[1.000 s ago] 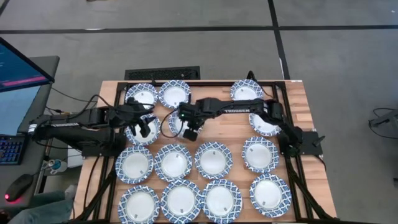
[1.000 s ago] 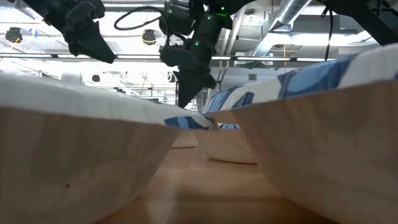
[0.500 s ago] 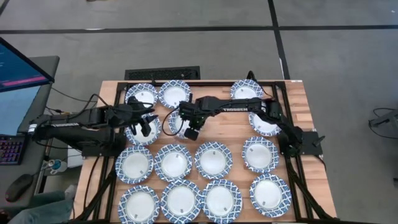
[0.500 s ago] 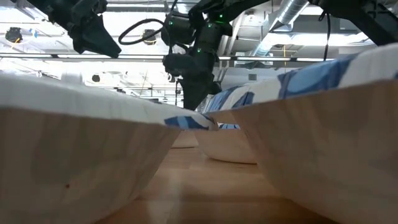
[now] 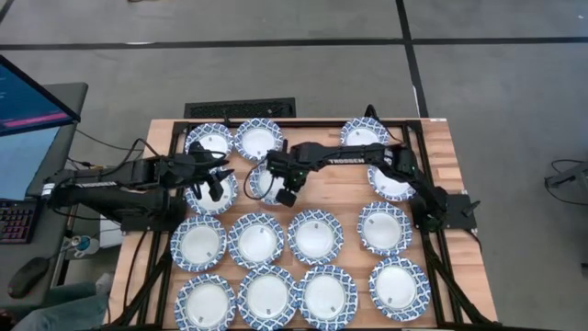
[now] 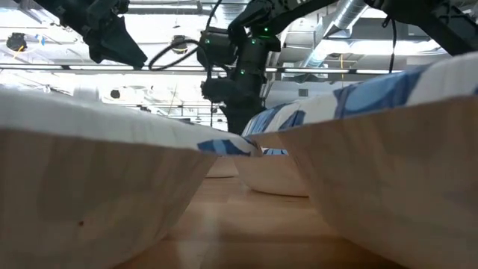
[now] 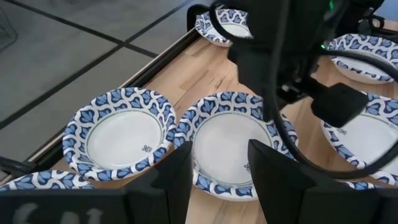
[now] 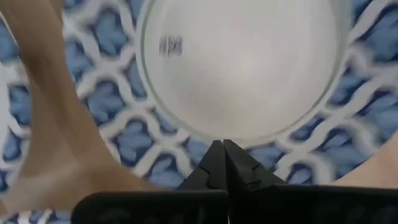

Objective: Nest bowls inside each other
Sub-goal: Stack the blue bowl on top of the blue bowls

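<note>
At about eleven o'clock on the table (image 5: 432, 138), the right gripper (image 5: 272, 179) comes down, shut and empty, over a bowl (image 5: 262, 186); the left gripper (image 5: 219, 176) waits alongside, part open, over another bowl (image 5: 213, 197).

Readable text: white lettering "TROSSEN" along the right arm (image 5: 354, 162) in the high view. Left arm (image 5: 92, 183) carries white lettering too, too small to read. Small dark mark printed in the white centre of each bowl (image 7: 249, 167), also seen on the bowl (image 8: 169, 45) in the right wrist view; none legible
</note>
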